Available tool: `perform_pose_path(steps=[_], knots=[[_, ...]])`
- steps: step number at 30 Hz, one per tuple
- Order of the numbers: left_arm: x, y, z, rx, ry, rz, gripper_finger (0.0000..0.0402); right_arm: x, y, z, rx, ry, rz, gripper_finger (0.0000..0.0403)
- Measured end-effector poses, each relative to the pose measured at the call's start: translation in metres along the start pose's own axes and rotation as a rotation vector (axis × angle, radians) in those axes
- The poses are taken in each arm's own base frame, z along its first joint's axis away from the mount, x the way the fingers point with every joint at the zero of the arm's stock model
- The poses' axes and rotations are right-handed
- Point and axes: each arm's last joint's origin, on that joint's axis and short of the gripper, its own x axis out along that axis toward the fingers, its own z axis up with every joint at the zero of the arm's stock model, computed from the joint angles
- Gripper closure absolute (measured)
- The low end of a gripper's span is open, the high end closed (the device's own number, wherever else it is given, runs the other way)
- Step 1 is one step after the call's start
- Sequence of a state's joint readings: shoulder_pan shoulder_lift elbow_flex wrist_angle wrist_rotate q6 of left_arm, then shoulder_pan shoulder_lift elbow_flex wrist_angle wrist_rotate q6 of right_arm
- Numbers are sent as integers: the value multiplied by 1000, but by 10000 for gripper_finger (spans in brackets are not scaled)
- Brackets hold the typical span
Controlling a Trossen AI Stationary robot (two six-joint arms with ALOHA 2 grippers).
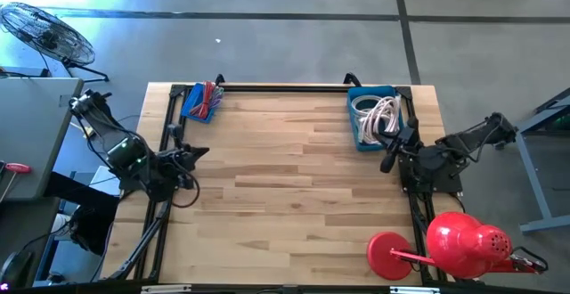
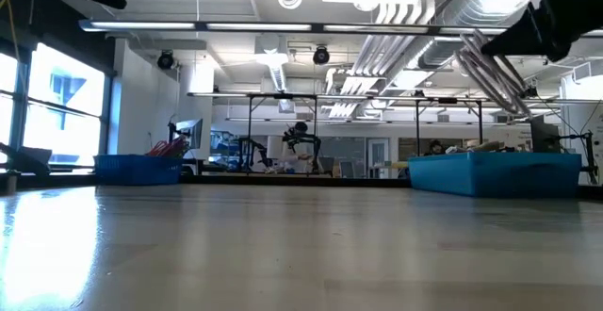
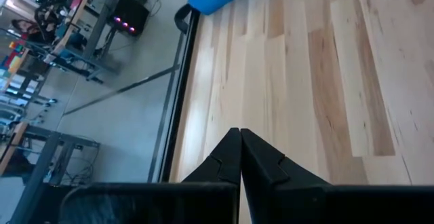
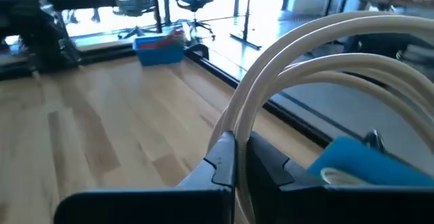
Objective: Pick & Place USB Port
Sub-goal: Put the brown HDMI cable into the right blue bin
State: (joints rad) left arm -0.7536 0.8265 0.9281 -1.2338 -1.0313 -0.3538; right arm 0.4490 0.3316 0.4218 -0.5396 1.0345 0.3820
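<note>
A blue bin at the table's far right holds coiled white cable. My right gripper hovers just near of that bin, at the table's right edge, shut on a loop of this cable. The USB port itself is hidden; only cord shows. A second blue bin with red and coloured cords stands at the far left. My left gripper is at the table's left edge, shut on nothing, its fingertips together above bare wood. My right gripper pinches one strand of the white cable between its two fingers. From there the cable arcs up and over in two pale loops toward the blue bin. The held stretch is clear of the table. The fingers point roughly level, leftward across the table.
Black frame rails run along the table's left, far and right edges. A red lamp-like object with a round base sits at the near right corner. The wooden middle of the table carries nothing.
</note>
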Motion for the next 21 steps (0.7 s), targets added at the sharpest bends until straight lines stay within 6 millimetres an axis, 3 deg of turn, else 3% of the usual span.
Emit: perform_pose_path(steps=[8,21], knots=[[2,-2,-2,-3,4,1,401,9,-14,-22,160,34,-76,395],[2,-2,-2,1,6,2,401,37,-24,-62,241,159,-166,395]])
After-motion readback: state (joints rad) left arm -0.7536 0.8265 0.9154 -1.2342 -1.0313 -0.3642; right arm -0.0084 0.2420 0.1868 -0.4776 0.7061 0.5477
